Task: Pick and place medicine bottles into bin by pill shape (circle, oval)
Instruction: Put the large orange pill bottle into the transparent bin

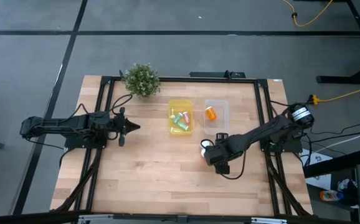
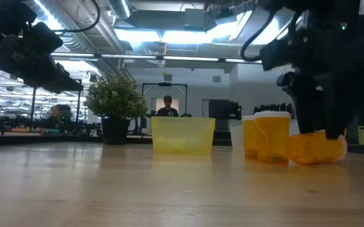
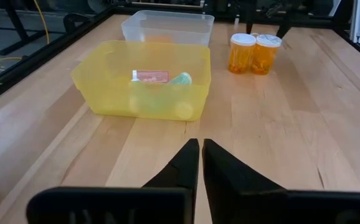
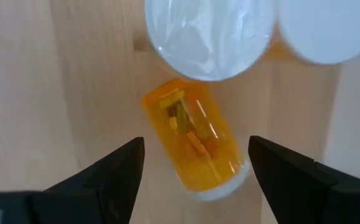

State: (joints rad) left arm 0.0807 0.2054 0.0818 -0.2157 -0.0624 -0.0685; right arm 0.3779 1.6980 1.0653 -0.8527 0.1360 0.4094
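A: Start at the left of the overhead view. What's the left pincer doing?

B: Waiting at middle left over the surface, its fingers pressed together on nothing. Behind it, at upper left, stands the potted plant.

A: And moving right?

B: At centre sits the yellow bin with pastel vials in it. Just right of it is the clear bin, holding one orange bottle.

A: Then the right pincer?

B: It hangs at centre right, below the clear bin, jaws spread wide and gripping nothing. In its wrist view a lying bottle shows between the fingers, tilted across the gap, with two upright bottles just beside it, their white caps filling the top of that frame.

A: What could go wrong?

B: I'd judge three things. The lying bottle is round and slanted to the jaws, so a closing finger could roll it away or pinch it off-centre. The upright pair stand so near that a descending finger could knock one over. And the pills show only as orange bits, so picking the wrong bin is possible.

A: The surface and room?

B: Pale wood planks inside a black frame. On the grey floor, a yellow cable at upper right. In the low view, bright ceiling lights and a person far behind the yellow bin.
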